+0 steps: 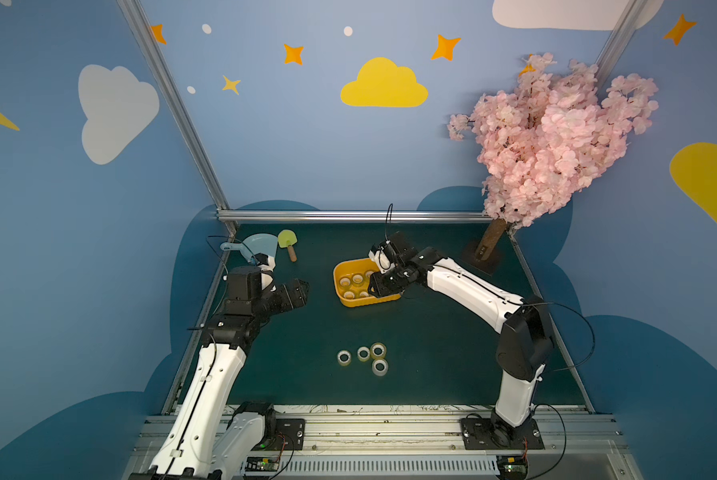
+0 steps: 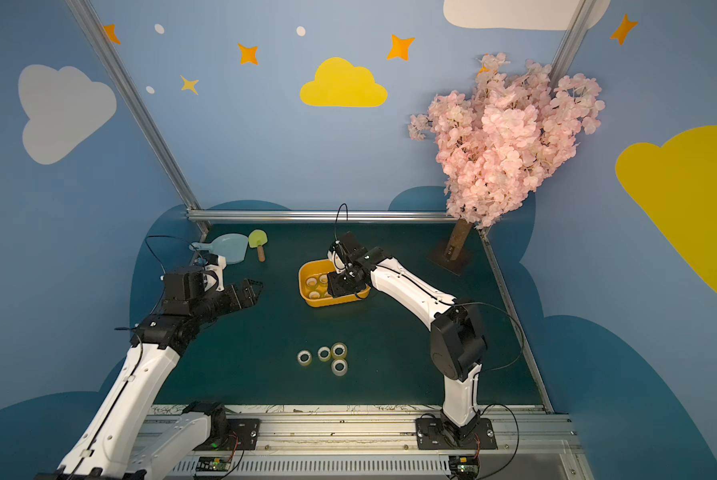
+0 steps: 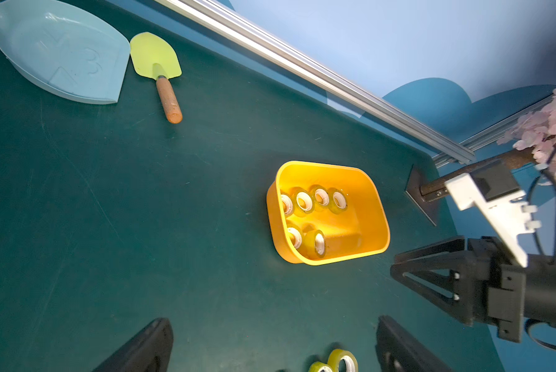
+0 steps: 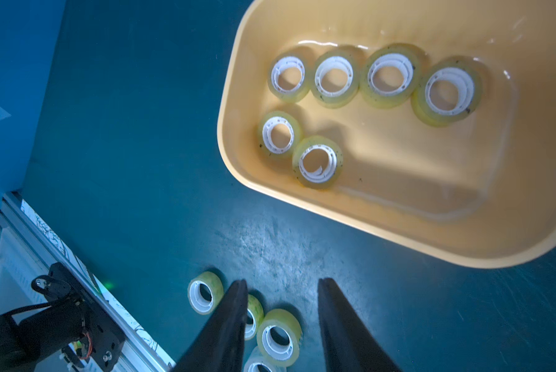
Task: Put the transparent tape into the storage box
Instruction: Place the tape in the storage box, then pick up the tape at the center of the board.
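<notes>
Overhead, in both top views, the storage box sits on the green table toward its far middle, with several tape rolls lying inside. The right fingers hang over the box's right part; from here I cannot tell how far apart they stand. The left fingers hover well to the left of the box, holding nothing. Four loose tape rolls cluster on the table nearer the front edge, well apart from the box. A pale blue dustpan and a green trowel lie at the far left corner.

From the left wrist, the left fingers are spread wide with table and a couple of loose tape rolls between them. Six tape rolls show inside the box: four in a row, two beside them.

From the right wrist, the right fingers stand parted, gripping nothing, with table and loose tape rolls seen through the gap. The six rolls rest on the box floor. The loose rolls show on the table, partly behind one finger.
</notes>
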Controlling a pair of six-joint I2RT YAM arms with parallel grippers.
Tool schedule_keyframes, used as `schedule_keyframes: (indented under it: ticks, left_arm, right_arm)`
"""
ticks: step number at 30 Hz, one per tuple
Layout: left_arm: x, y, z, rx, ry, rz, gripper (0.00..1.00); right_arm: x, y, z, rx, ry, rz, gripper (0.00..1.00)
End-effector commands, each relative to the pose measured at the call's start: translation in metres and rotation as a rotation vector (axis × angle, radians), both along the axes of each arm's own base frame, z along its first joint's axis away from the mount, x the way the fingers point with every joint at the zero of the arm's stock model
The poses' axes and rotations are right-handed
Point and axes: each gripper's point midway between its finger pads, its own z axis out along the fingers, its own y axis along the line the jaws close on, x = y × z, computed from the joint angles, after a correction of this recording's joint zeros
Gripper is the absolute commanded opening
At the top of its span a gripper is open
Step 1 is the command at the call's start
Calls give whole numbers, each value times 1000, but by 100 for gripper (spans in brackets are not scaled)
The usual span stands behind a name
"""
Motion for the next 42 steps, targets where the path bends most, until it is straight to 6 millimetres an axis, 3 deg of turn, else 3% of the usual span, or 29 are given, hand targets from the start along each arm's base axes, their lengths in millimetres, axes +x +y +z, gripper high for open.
schedule_keyframes:
  ticks: [1,8,11,15,19,25,33,42]
  left_arm:
    - [-23,-5,-5,-46,50,5,100]
    - [-53,-10,-36,-28,89,-48,100]
    - [-51,1,-39,19,58,5,100]
    - [-40,-1,-33,26,-9,-17,100]
    - [-37,0,-44,28,34,-6,100]
    - [-41,9,-43,49,18,45,100]
    - [-43,12,-39,55,-1,63,100]
    - [-43,18,-47,79,62,83,100]
  right_arm:
    - [-16,2,15,55,-25,51,43]
    - [-54,-7,-2,49,-6,102,44]
    - [-71,-13,-16,28,4,120,45]
    - [-94,-20,-35,-2,19,150,45]
    - [-115,-25,-55,-31,33,180,44]
    - [-134,-31,-79,-71,81,162,45]
    - [-154,-7,-90,-84,120,210,45]
    - [-157,23,-98,-160,96,213,44]
